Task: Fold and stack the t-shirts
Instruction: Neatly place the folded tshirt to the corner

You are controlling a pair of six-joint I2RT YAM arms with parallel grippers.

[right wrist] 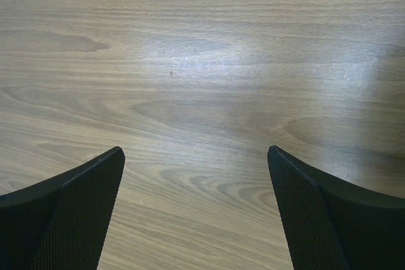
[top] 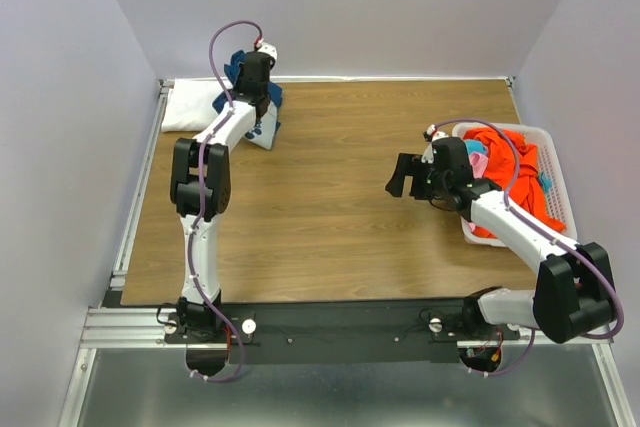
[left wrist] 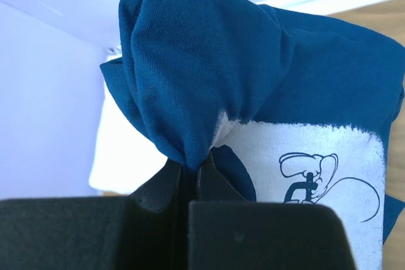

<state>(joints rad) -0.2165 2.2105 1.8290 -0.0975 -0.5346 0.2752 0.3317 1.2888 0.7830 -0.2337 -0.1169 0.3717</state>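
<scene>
My left gripper (top: pixel 255 97) is at the far left of the table, shut on a bunched fold of the navy blue t-shirt (top: pixel 262 127). In the left wrist view the gripper (left wrist: pixel 190 167) pinches the navy t-shirt (left wrist: pixel 209 61), and its white cartoon print (left wrist: pixel 316 169) hangs to the right. A folded white t-shirt (top: pixel 190 107) lies at the back left corner. My right gripper (top: pixel 403 176) is open and empty over bare wood; it also shows in the right wrist view (right wrist: pixel 196 162). An orange t-shirt (top: pixel 515 182) with pink and teal ones (top: pixel 476 155) fills the basket.
The white slatted basket (top: pixel 552 162) stands at the right edge of the wooden table (top: pixel 330 217). White walls close the back and sides. A metal rail runs along the left and near edges.
</scene>
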